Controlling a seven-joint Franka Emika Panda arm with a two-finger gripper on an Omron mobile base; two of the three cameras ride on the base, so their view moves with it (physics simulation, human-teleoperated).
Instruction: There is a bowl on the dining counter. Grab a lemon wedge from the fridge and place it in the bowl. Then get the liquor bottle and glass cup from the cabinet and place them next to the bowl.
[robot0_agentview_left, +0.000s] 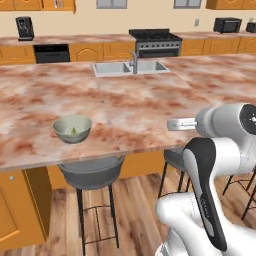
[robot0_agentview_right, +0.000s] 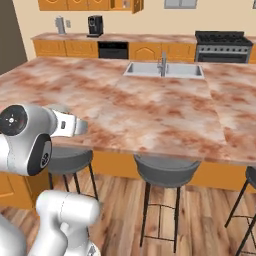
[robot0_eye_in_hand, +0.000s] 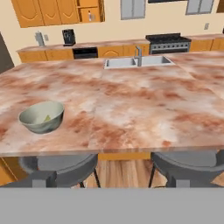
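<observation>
- Left base view: the wide reddish marble-patterned table (robot0_agentview_left: 150, 95) runs across the frame, its near edge falling to wooden floor. The pale grey-green round bowl (robot0_agentview_left: 72, 128) sits near that front edge, left of centre, with broad bare surface to its right and behind it.
- A small yellow-green lemon wedge (robot0_agentview_left: 74, 131) lies inside the bowl.
- A dark grey round bar stool (robot0_agentview_left: 92, 172) stands tucked under the edge just below the bowl; a second stool (robot0_agentview_left: 175, 159) sits partly behind the arm.
- A steel sink with tap (robot0_agentview_left: 131, 67) is set into the table's far side, well apart from the bowl. Black range (robot0_agentview_left: 155, 42) and coffee maker (robot0_agentview_left: 24, 28) stand on the back wall.
- The white arm (robot0_agentview_left: 215, 165) is folded at lower right, wrist held level at table height, off the front edge.
- Right base view: the table's front edge is covered at its left end by the arm; a stool (robot0_agentview_right: 167, 172) sits below it. The arm's wrist (robot0_agentview_right: 25, 137) is at far left, hand pointing right.
- Hand view: the camera looks level across the table; the bowl (robot0_eye_in_hand: 42, 117) is at left near the edge, with the wedge (robot0_eye_in_hand: 47, 118) inside.
- Gripper: fingertips barely visible; jaws spread fully, nothing between them.
</observation>
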